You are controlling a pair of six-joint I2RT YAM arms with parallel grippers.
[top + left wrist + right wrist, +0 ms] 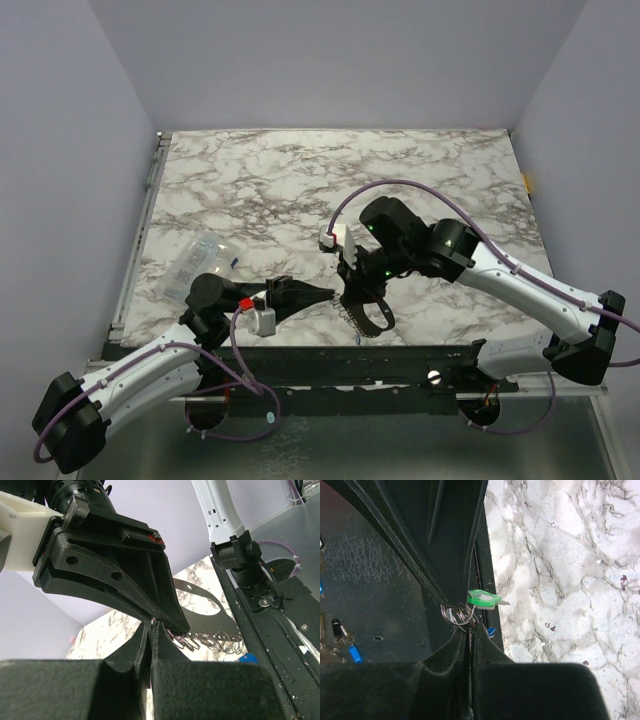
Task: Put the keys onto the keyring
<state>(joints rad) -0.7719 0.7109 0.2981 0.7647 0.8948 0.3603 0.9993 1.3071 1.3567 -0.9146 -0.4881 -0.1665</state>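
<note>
Right wrist view: the left gripper (pixel 451 601), entering from 12 o'clock, and the right gripper (pixel 470 627) are both clamped shut on the keyring (pixel 454 616), seemingly to steady its wire coil for threading, with the green key (pixel 483 599) seen touching at its 2 o'clock.

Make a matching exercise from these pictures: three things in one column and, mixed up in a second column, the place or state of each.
Things
1. mint green plastic-headed key
2. clear plastic bag with blue marks
3. left gripper

Places or states
A. shut, its tips meeting the tips of the right gripper
B. lying on the marble table, away from both grippers
C. sticking out sideways where the two grippers meet

Pairs: 1-C, 2-B, 3-A
</note>
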